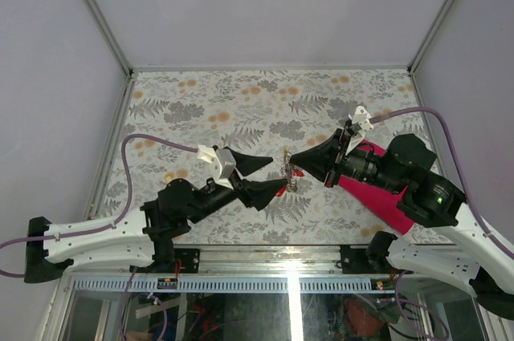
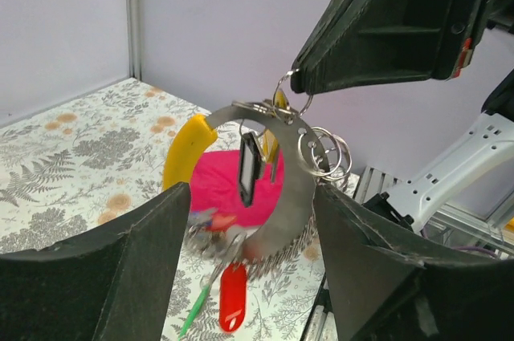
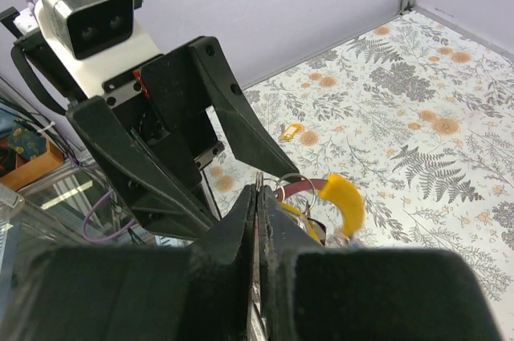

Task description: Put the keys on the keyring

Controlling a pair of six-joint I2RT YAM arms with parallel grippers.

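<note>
Right jaws clamp the keyring (image 2: 291,91), seemingly by 1 small loop; left jaws spread wide, keys (image 2: 249,168) between them

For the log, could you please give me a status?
Left pincer open, facing the hanging keys. Right pincer shut on the keyring, held aloft. Nothing in the way.

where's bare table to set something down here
Free: the far half of the table, from the back wall down to the grippers. Crowded: centre, where left gripper and right gripper meet around the keyring; near right, magenta cloth under the right arm.
</note>
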